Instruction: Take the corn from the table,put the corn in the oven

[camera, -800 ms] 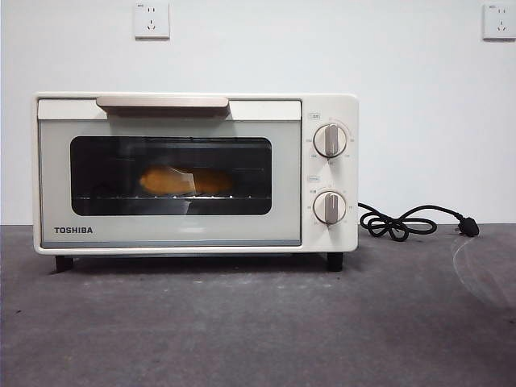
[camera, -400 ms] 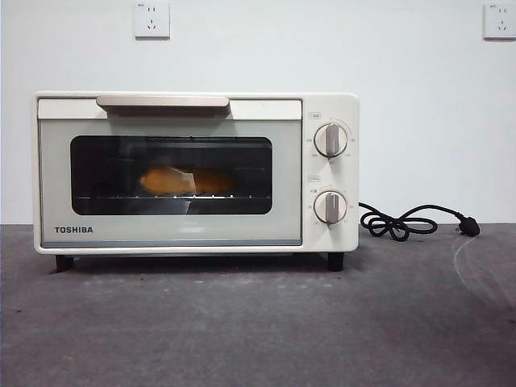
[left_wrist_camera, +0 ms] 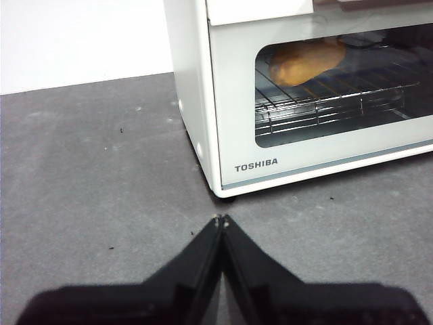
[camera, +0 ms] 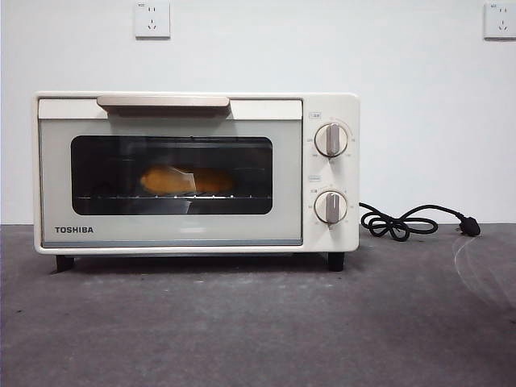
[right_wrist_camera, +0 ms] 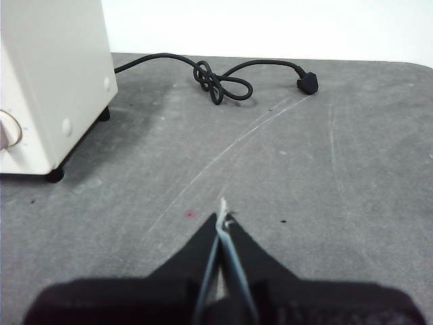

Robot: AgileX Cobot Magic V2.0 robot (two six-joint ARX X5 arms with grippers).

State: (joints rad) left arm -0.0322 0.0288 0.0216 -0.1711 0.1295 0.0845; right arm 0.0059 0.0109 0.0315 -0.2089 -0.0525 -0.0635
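Cream-white TOSHIBA toaster oven [camera: 196,173] standing on the dark grey table [camera: 258,322], door shut. Yellow-orange corn [camera: 185,181] lying on its side on the wire rack [left_wrist_camera: 325,101] inside the oven, seen through the dark glass window, near the middle of the rack. Long handle [camera: 163,101] along the top of the oven door. Two round knobs to the right of the window, upper knob [camera: 330,139] above lower knob [camera: 330,207]. Black feet under the oven, touching the table.

Black power cord [camera: 399,223] lying on the table to the right of the oven, looped in a knot, with its plug [camera: 469,228] at the far end, not plugged in. Two white wall sockets high on the wall behind the oven, one [camera: 151,19] above the oven's left part and one [camera: 499,20] far to the oven's right.

Left gripper [left_wrist_camera: 220,220] low over the table in front of the oven's left corner, near the TOSHIBA name, not touching the oven. Jaws pressed together at the tips, holding nothing.

Right gripper [right_wrist_camera: 223,220] over the bare table off to the oven's right side, well apart from the oven, with the cord farther off. Jaws closed together too, holding nothing. Thin pale scratch marks [right_wrist_camera: 237,139] curving over the table between this gripper and the cord.

Neither gripper seen in the front view.
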